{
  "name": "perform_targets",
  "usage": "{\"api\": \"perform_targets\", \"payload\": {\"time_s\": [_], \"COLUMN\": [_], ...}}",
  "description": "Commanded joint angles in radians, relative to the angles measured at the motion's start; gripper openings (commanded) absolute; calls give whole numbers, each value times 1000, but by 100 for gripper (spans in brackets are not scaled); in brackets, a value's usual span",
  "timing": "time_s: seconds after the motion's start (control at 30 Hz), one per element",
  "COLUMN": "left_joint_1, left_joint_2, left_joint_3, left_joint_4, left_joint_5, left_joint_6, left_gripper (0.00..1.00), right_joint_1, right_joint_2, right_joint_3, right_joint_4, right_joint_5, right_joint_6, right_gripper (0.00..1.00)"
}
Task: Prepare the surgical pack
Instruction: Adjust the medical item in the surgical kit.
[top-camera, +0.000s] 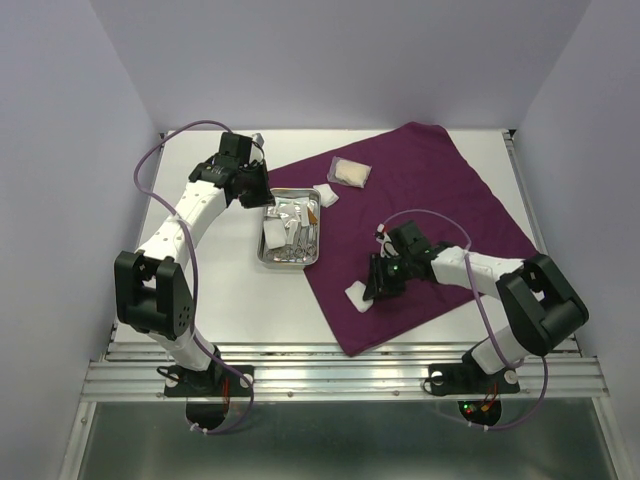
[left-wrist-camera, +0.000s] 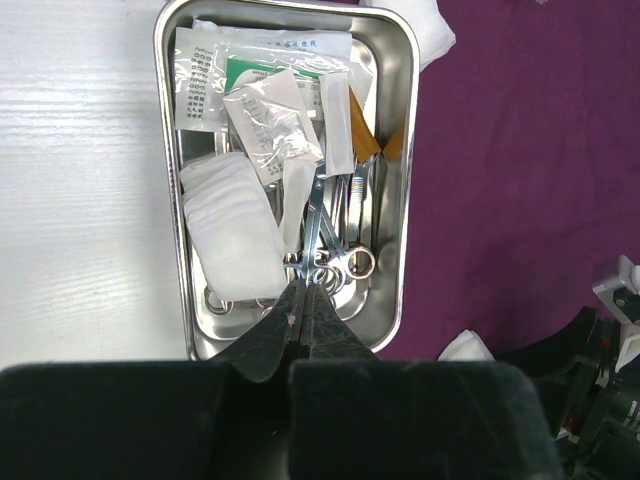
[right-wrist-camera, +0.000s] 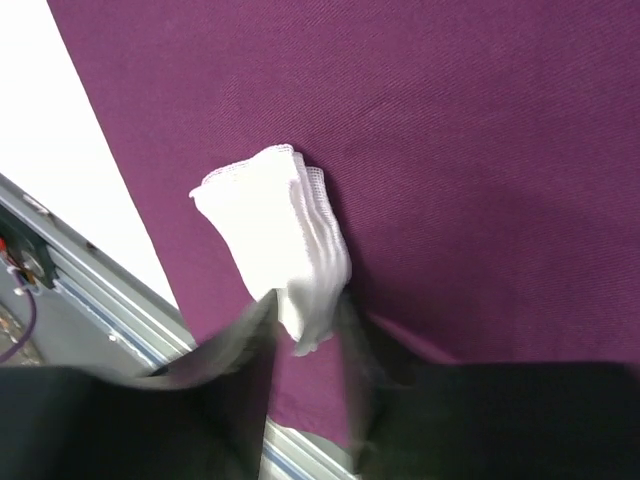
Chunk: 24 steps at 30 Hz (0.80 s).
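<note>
The steel tray (top-camera: 262, 256) sits at the left edge of the dark-purple cloth (top-camera: 440, 190). In the left wrist view the tray (left-wrist-camera: 408, 150) holds clear packets (left-wrist-camera: 260, 70), a white gauze stack (left-wrist-camera: 235, 230) and silver scissors and forceps (left-wrist-camera: 335, 240). My left gripper (left-wrist-camera: 303, 290) hovers over the tray's near end, shut and empty. My right gripper (right-wrist-camera: 305, 320) is low on the cloth (right-wrist-camera: 450, 150) near its front corner. Its blurred fingers pinch the near end of a folded gauze square (right-wrist-camera: 270, 230), which still lies on the cloth (top-camera: 357, 295).
A clear packet (top-camera: 350, 172) with something beige inside lies on the cloth's far left part. Another white gauze piece (top-camera: 326, 196) rests beside the tray's far right corner. The table's front rail (right-wrist-camera: 90, 290) runs just beyond the cloth corner.
</note>
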<state>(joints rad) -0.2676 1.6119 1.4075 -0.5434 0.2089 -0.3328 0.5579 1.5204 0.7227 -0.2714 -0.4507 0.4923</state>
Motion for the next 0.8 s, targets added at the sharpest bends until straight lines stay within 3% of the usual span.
{"api": "perform_targets", "payload": {"time_s": [0.0, 0.1, 0.17, 0.37, 0.53, 0.77], "left_joint_1": [-1, -1, -1, 1, 2, 7], "left_joint_2": [-27, -32, -37, -37, -35, -46], "left_joint_3": [5, -4, -8, -5, -4, -15], "left_joint_4": [5, 10, 13, 8, 7, 5], "left_joint_5": [0, 1, 0, -12, -16, -22], "left_joint_6": [15, 12, 14, 15, 15, 15], "left_gripper": [0, 0, 0, 0, 0, 0], "right_joint_1": [5, 5, 5, 5, -24, -81], "right_joint_2": [3, -19, -49, -121, -111, 102], "right_joint_3": [-9, -6, -8, 47, 191, 489], "right_joint_4": [49, 46, 46, 43, 44, 55], "right_joint_5": [3, 61, 113, 188, 239, 268], "right_joint_6": [17, 41, 57, 61, 63, 75], "right_gripper": [27, 7, 1, 1, 1, 1]}}
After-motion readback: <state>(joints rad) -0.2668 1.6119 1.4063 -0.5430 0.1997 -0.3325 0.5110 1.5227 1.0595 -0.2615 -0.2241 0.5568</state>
